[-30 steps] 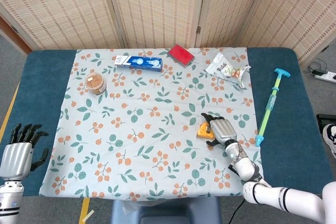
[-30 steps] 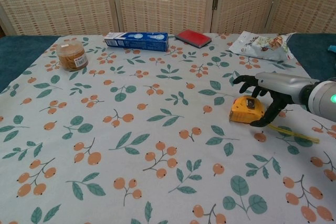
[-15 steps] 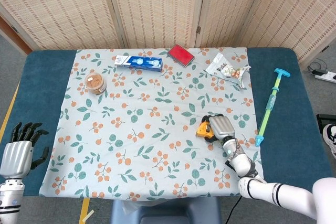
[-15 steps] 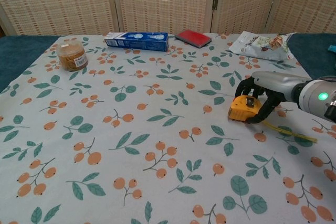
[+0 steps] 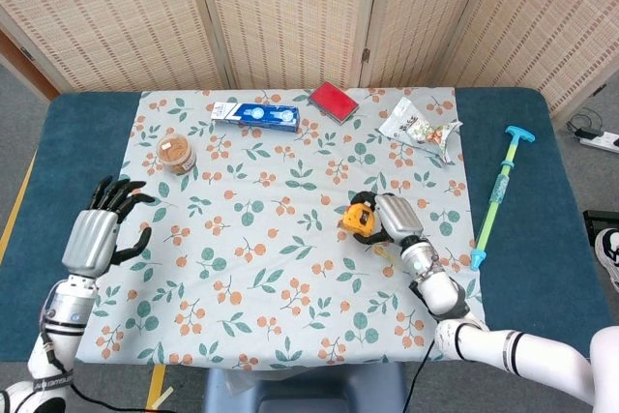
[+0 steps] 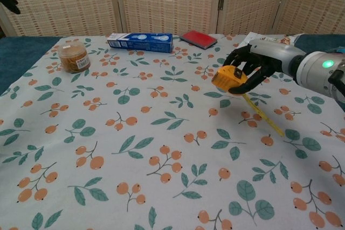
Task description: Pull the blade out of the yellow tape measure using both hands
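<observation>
We see the right hand (image 6: pixel 257 61) gripping the yellow tape measure (image 6: pixel 228 78), its dark fingers (image 6: pixel 240 56) curled over the case and holding it lifted off the floral cloth (image 6: pixel 135 149) that covers the middle of the blue tabletop (image 5: pixel 68 157). In the chest view the case sits tilted in the hand, and a length of yellow strap (image 6: pixel 262 114) runs out from beneath it, slanting down to the cloth toward the right. In the head view the tape measure (image 5: pixel 361 219) shows right of the cloth's centre, with the right hand (image 5: pixel 392 219) wrapped on its right side. The left hand (image 5: pixel 97 234) shows in the head view at the cloth's left edge, raised above it, holding nothing, its fingers (image 5: pixel 114 194) spread apart. It is well apart from the tape measure. Along the far side of the cloth lie a blue box (image 6: pixel 139 41), a red wallet-like case (image 6: pixel 199 39) and a crinkled snack bag (image 6: pixel 269 46); a round jar (image 6: pixel 74 57) stands near the far left. On the bare tabletop to the right of the cloth, the head view shows a long teal and green stick (image 5: pixel 500 193).
</observation>
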Robot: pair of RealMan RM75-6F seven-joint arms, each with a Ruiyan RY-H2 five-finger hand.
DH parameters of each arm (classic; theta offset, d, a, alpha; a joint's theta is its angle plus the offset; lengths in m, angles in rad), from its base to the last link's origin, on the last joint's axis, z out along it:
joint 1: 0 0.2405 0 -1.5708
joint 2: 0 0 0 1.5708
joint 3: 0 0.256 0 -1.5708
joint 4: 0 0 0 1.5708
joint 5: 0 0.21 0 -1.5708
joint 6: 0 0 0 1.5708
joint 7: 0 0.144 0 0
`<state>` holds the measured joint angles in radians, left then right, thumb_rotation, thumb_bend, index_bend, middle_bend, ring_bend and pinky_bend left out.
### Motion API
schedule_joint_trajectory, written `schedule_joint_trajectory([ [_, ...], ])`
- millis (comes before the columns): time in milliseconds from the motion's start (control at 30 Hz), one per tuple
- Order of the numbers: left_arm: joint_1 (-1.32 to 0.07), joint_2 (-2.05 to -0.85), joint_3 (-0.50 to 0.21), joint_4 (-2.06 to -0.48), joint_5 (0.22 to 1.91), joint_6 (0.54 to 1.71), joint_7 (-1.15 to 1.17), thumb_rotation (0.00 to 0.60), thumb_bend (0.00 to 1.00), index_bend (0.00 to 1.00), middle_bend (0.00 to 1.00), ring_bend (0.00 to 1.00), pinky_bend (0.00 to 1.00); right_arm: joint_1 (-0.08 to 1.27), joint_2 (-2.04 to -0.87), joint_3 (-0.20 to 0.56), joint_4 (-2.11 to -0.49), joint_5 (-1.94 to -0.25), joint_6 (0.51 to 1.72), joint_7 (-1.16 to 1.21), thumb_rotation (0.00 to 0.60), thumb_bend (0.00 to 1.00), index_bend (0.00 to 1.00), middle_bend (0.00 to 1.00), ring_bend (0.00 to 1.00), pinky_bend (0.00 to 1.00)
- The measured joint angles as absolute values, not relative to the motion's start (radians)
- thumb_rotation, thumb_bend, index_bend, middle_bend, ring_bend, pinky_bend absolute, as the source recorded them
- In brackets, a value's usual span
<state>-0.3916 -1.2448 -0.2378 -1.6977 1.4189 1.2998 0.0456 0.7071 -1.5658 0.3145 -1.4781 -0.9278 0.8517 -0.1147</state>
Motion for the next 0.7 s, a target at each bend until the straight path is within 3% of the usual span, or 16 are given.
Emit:
schedule_joint_trajectory([
  [300,-0.575,-1.377,-0.320,-1.667,1.359,1.170,0.084,0.600,0.42,0.14,0.13,0.12,0.00,0.760,-1.714,0.381,-1.354,-1.052,0.888,0.087,0.600,0.41,0.55,0.47,0.44,0.28],
  [500,-0.652,-1.448,-0.337,-1.632,1.305,1.119,0.158,0.600,0.38,0.02,0.09,0.09,0.00,0.800,-1.797,0.400,-1.239,-1.134,0.907,0.222,0.600,0.41,0.55,0.46,0.44,0.28],
  [700,-0.705,-1.502,-0.338,-1.602,1.264,1.092,0.209,0.600,0.36,0.00,0.06,0.07,0.00,0.827,-1.859,0.396,-1.133,-1.214,0.924,0.364,0.600,0.41,0.55,0.46,0.44,0.28],
])
